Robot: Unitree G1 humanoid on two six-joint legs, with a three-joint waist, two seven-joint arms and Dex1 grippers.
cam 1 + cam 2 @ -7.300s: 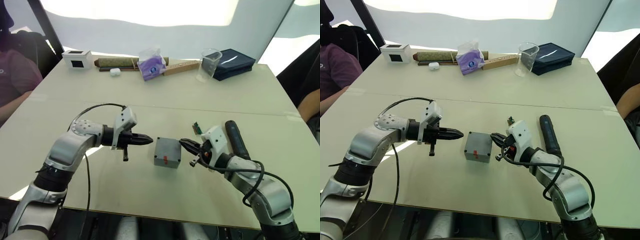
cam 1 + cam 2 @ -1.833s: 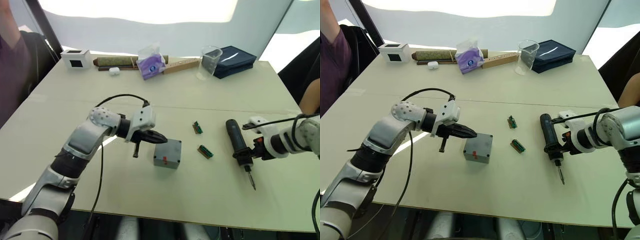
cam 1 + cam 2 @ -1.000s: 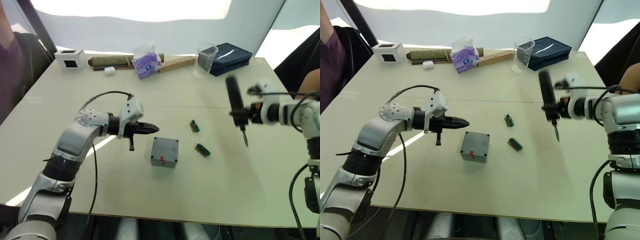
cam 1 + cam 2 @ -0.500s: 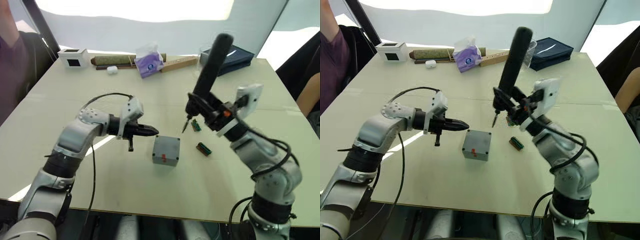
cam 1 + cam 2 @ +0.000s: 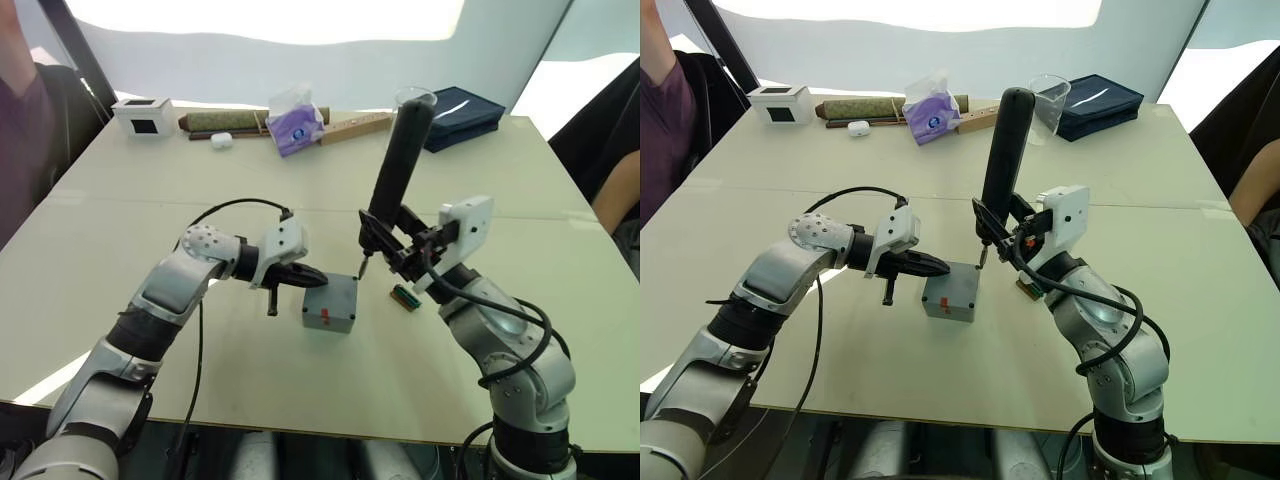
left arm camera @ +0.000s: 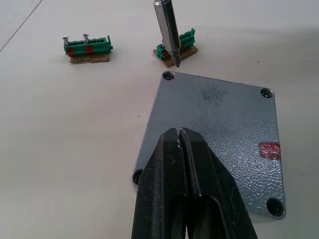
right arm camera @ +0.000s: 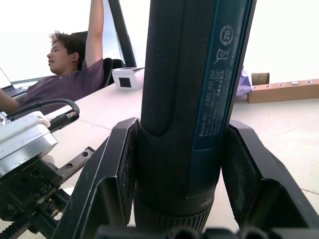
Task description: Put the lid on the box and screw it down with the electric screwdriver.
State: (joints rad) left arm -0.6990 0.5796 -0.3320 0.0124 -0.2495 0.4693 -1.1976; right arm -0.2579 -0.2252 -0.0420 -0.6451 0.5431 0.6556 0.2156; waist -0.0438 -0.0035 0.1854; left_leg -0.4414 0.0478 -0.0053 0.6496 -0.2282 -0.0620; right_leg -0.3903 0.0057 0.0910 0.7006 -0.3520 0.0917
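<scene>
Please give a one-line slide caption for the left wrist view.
Shut left gripper over the lid; screwdriver bit above a corner hole.

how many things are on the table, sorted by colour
Grey: 1, the box with its lid
Green: 2, terminal strips
White: 2, windowed box, small case
Purple: 1, tissue pack
Dark blue: 1, flat case
Clear: 1, beaker
Brown: 2, roll, wooden block
Total: 10
</scene>
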